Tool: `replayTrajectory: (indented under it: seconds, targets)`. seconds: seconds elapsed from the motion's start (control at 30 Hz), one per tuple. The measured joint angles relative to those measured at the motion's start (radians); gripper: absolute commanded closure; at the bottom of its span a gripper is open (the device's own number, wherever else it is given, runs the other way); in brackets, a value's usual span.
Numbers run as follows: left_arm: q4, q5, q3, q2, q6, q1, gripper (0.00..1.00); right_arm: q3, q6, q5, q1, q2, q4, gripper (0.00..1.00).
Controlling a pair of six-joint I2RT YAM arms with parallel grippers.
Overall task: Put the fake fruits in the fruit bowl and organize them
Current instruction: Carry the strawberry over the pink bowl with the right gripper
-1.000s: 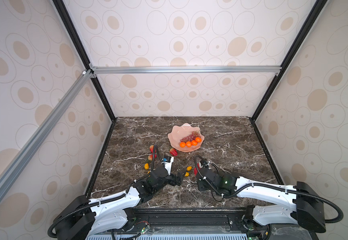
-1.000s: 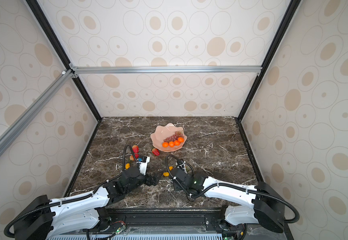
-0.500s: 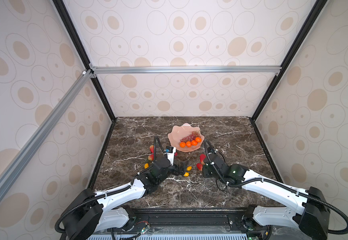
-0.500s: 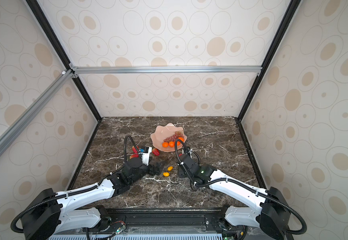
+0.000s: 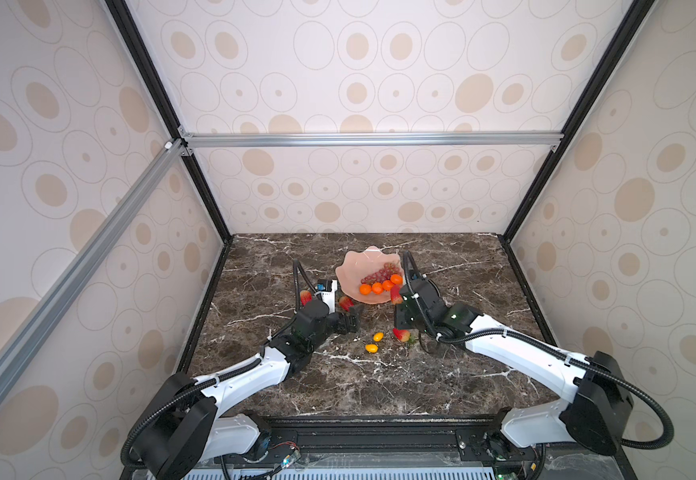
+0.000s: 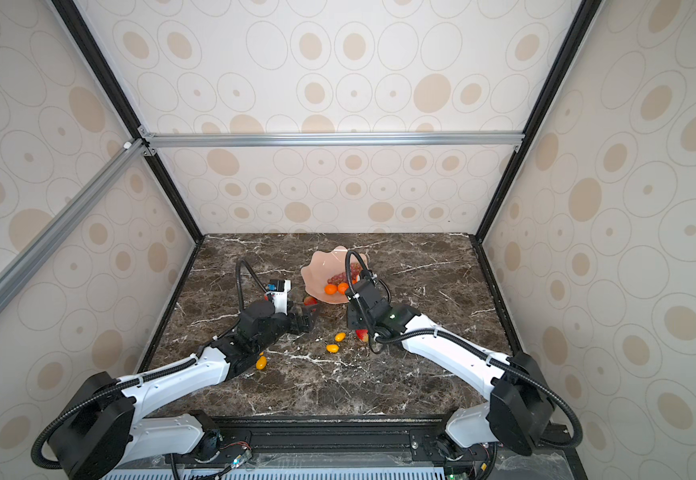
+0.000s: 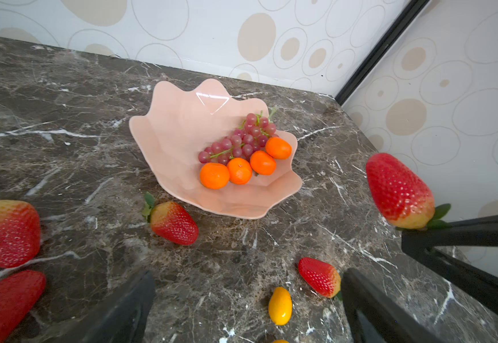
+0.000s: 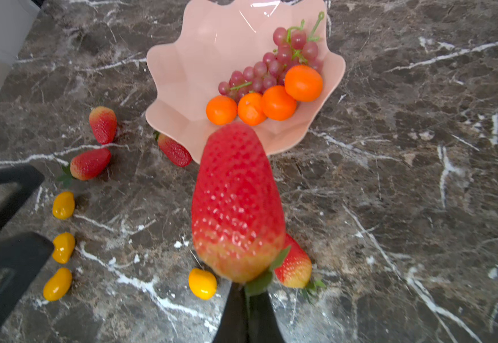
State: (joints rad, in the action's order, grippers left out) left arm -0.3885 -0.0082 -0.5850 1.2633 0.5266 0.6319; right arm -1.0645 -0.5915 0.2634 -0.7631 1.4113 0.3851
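The pale pink fruit bowl (image 5: 356, 262) (image 7: 167, 133) holds a grape bunch (image 7: 241, 139) and several tangerines (image 7: 238, 170). My right gripper (image 5: 398, 303) (image 8: 247, 292) is shut on the green cap of a strawberry (image 8: 237, 202) (image 7: 399, 190), which hangs above the table just short of the bowl's near rim. My left gripper (image 5: 354, 319) (image 7: 246, 285) stands open and empty over the table, left of the right one. Loose strawberries (image 7: 173, 222) (image 7: 319, 276) (image 8: 102, 124) and small yellow oval fruits (image 7: 280, 306) (image 8: 63, 205) lie on the marble in front of the bowl.
The dark marble table (image 5: 462, 374) is closed in by patterned walls on three sides. A black corner post (image 7: 381, 50) stands behind the bowl. One oval fruit (image 6: 261, 363) lies beside the left arm. The left gripper's fingers (image 8: 13, 255) show in the right wrist view.
My right gripper has carried the strawberry from the front of the table up towards the bowl. The left gripper has also moved forward towards the bowl, still open.
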Motion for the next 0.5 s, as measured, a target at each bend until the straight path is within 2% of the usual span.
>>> replayTrajectory:
  seconds: [0.2,0.5]
  targets:
    - [0.004,0.052,-0.101,0.088,0.0,-0.075,0.02,-0.219,-0.094,0.013,0.02,0.234,-0.038,1.0]
    - [0.029,0.095,-0.208,0.124,0.009,-0.17,0.02,-0.63,-0.315,0.204,0.035,0.564,0.058,1.0]
